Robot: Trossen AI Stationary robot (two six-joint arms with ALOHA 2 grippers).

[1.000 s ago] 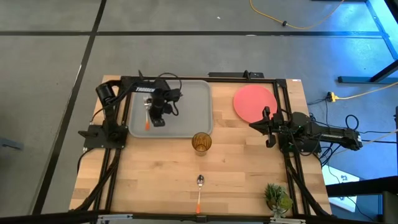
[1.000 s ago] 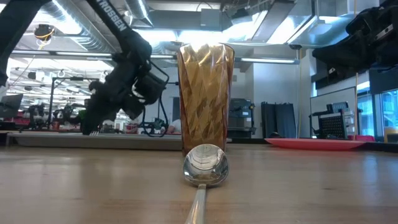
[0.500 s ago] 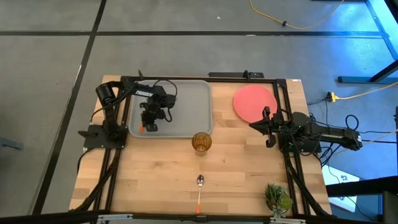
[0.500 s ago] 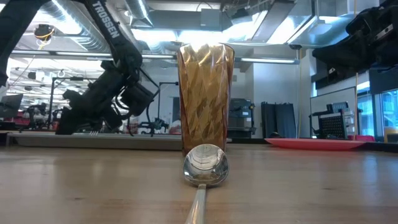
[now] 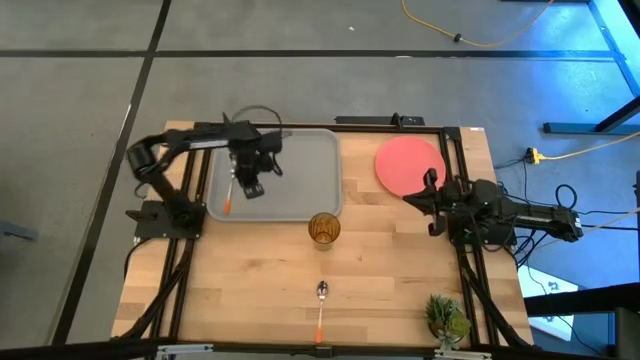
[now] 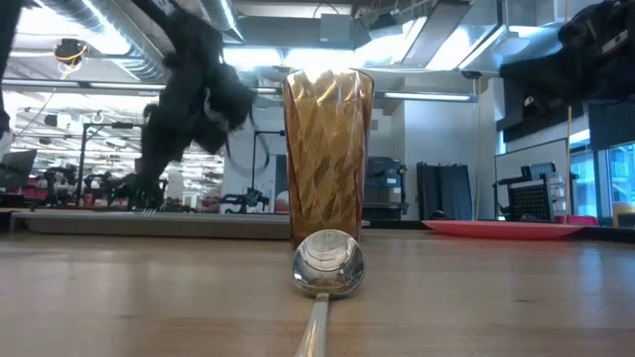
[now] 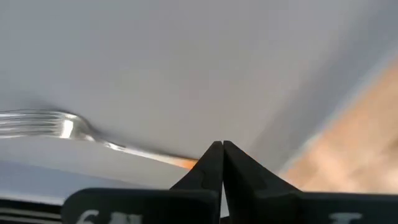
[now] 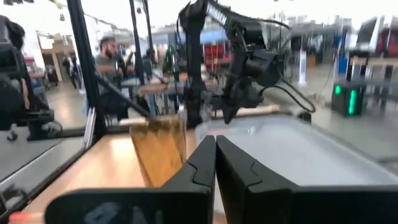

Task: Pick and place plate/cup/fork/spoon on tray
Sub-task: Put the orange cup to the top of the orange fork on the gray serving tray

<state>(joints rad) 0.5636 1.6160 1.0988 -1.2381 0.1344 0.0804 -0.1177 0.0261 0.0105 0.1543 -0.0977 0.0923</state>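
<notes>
On the tray (image 5: pixel 300 170), the left claw (image 5: pixel 247 188) hides the fork's (image 5: pixel 229 203) tines.

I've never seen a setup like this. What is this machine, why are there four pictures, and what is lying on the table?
These are two dark robot arms at a wooden table. One camera looks straight down, one sits at table height, and one rides on each wrist. The left gripper hangs over the large grey plastic tray, jaws shut and empty; the small silver fork with an orange handle lies on the tray. The right gripper waits, jaws shut, beside the flat coral-red plate. The ribbed amber tumbler and the orange-handled silver spoon sit on the table.
</notes>
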